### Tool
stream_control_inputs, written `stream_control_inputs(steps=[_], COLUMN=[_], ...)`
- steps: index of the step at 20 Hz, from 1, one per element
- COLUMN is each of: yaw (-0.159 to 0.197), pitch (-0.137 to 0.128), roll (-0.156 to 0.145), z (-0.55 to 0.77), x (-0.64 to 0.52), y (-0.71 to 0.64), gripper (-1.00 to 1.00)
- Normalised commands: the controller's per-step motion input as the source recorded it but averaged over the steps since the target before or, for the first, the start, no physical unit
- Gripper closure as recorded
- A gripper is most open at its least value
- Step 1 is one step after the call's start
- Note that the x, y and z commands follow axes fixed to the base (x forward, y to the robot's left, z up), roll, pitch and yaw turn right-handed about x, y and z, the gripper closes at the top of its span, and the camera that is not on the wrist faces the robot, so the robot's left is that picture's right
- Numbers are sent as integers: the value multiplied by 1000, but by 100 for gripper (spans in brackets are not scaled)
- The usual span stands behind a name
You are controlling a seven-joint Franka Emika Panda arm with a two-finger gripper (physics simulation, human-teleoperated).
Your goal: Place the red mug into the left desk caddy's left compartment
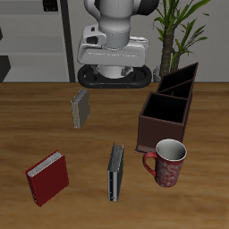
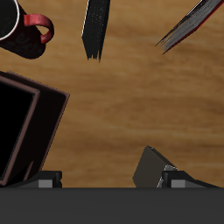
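Observation:
The red mug [image 1: 168,163] stands upright near the table's front edge, just in front of the left desk caddy [image 1: 165,121], handle toward the dark book. The caddy is a dark brown box; its left compartment [image 1: 182,83] is the narrow section under the tall slanted panels at the far end. My gripper [image 1: 112,55] hangs high at the back of the table, far from both, open and empty. In the wrist view the mug [image 2: 17,31] and the caddy [image 2: 26,127] show at the edge, and my gripper [image 2: 112,181] has its fingertips [image 2: 49,179] wide apart.
A grey book [image 1: 80,109] stands mid-table below my gripper and shows in the wrist view [image 2: 150,166]. A dark book [image 1: 114,172] stands beside the mug. A red book [image 1: 46,177] stands near the front edge. A plant [image 1: 183,27] stands behind the caddy.

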Motion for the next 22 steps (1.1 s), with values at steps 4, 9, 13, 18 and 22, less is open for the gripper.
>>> stream_control_inputs(steps=[4, 9, 13, 18, 22], yaw=[-24, 3, -7, -26, -18], pitch=[9, 4, -5, -22, -8], roll=[1, -13, -9, -40, -44], z=[-20, -2, 76, 176, 65], x=[-2, 99, 155, 271, 307], y=[11, 5, 71, 152, 138], gripper=[-100, -100, -100, -100, -100])
